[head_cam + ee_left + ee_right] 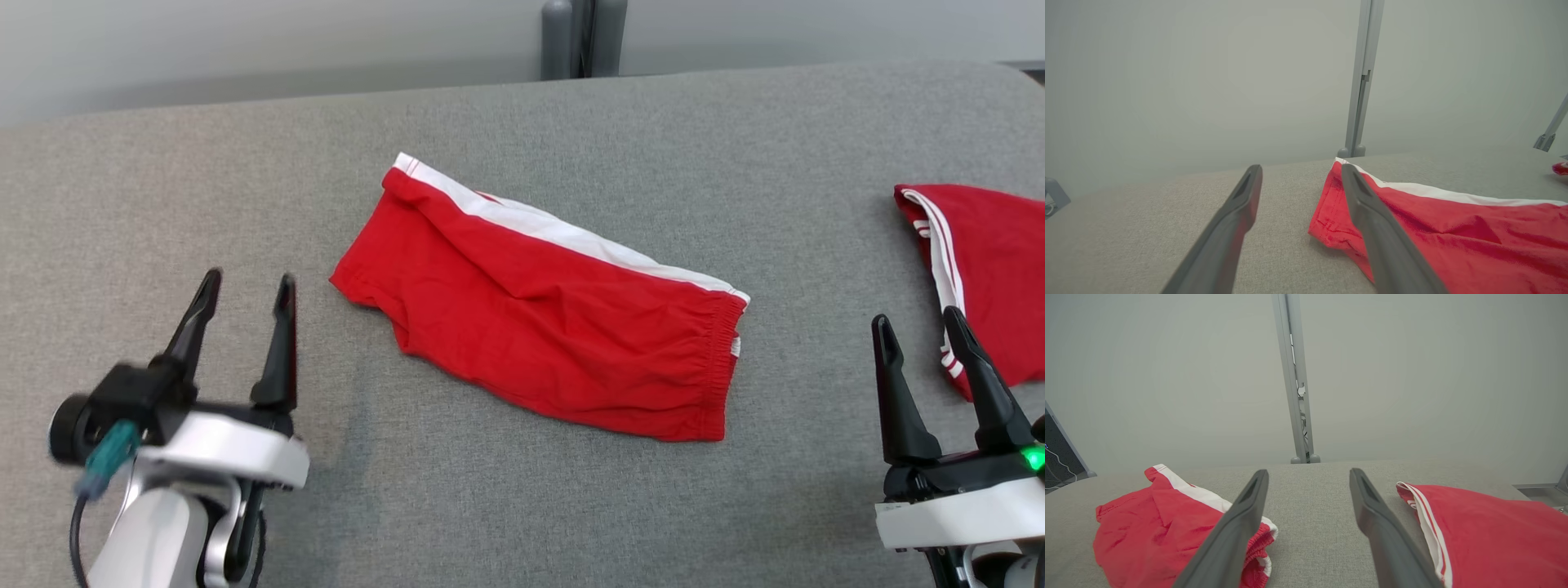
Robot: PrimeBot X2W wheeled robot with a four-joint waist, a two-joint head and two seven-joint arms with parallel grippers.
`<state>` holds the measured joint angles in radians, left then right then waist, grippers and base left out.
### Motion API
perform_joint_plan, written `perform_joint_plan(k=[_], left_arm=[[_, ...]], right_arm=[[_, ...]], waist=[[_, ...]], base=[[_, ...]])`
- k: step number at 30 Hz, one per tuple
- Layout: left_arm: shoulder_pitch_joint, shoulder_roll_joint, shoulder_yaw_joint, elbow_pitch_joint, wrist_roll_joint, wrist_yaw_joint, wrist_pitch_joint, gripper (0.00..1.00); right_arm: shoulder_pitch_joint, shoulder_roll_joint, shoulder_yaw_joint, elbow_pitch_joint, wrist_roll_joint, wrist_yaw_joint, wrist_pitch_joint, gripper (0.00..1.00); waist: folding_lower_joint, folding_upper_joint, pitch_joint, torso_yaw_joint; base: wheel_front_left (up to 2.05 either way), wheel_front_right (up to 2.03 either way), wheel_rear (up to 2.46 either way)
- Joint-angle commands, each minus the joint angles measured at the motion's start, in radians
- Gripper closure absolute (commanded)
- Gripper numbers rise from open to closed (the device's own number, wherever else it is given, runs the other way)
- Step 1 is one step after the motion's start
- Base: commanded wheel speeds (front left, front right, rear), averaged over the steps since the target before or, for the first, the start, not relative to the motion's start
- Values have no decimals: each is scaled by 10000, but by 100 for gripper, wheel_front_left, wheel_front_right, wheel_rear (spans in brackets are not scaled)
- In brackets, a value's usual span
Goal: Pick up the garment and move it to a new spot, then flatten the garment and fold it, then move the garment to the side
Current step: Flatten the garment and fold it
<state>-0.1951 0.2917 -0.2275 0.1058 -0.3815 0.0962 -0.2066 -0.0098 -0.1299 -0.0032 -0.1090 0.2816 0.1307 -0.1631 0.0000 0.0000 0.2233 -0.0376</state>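
Note:
The garment, red with white striped trim, lies at the right edge of the grey padded surface and is partly cut off; it also fills the lower right of the right wrist view. My right gripper stands open just left of it with nothing between its fingers. A second red piece, with a white side band and a gathered elastic edge, lies folded in the middle. My left gripper is open and empty to its left, with one finger in front of its near corner.
The grey fabric surface runs wide, with bare room between the two red pieces and at the left. A grey post rises behind the far edge against a pale wall. A metal bracket shows at the right.

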Motion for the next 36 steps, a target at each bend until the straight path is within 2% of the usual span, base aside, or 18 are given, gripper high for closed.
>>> perform_joint_plan(k=[1,6,10,14,21,27,29,30,36], left_arm=[[-337,-38,-51,88,-121,-139,99,0],[-1535,-194,-369,974,-435,-764,591,0],[-2541,-373,-578,2345,-898,-1414,1184,0],[-3374,-405,-674,3920,-1227,-1811,1544,0],[-4315,-371,-1020,6095,-1676,-2174,2047,0],[-4641,-490,-1511,7289,-2063,-2260,2616,0],[-4642,-563,-1804,7500,-2209,-2268,2868,69],[-4653,-590,-1957,7527,-2291,-2271,2938,100],[-4511,-494,-2715,7278,-2988,-2278,2737,100]], right_arm=[[-3,-17,-54,-34,-54,3,22,0],[-305,68,84,-162,-11,3,53,0],[-529,103,237,-160,26,3,-24,0],[-700,154,317,-33,101,3,-132,0],[-863,218,379,206,202,3,-302,0],[-1006,202,590,419,336,3,-360,0],[-1031,177,628,474,353,3,-369,0],[-1045,167,641,485,358,3,-373,0],[-1014,100,589,523,422,3,-390,0]], waist=[[0,0,130,1],[0,0,599,-152],[0,0,993,-346],[0,0,1294,-563],[0,0,1514,-754],[0,0,1387,-809],[0,0,1307,-811],[0,0,1278,-816],[0,0,1185,-785]], base=[[0,0,0],[0,0,0],[0,0,0],[0,0,0],[0,0,0],[0,0,0],[0,0,0],[0,0,0],[0,0,0]])
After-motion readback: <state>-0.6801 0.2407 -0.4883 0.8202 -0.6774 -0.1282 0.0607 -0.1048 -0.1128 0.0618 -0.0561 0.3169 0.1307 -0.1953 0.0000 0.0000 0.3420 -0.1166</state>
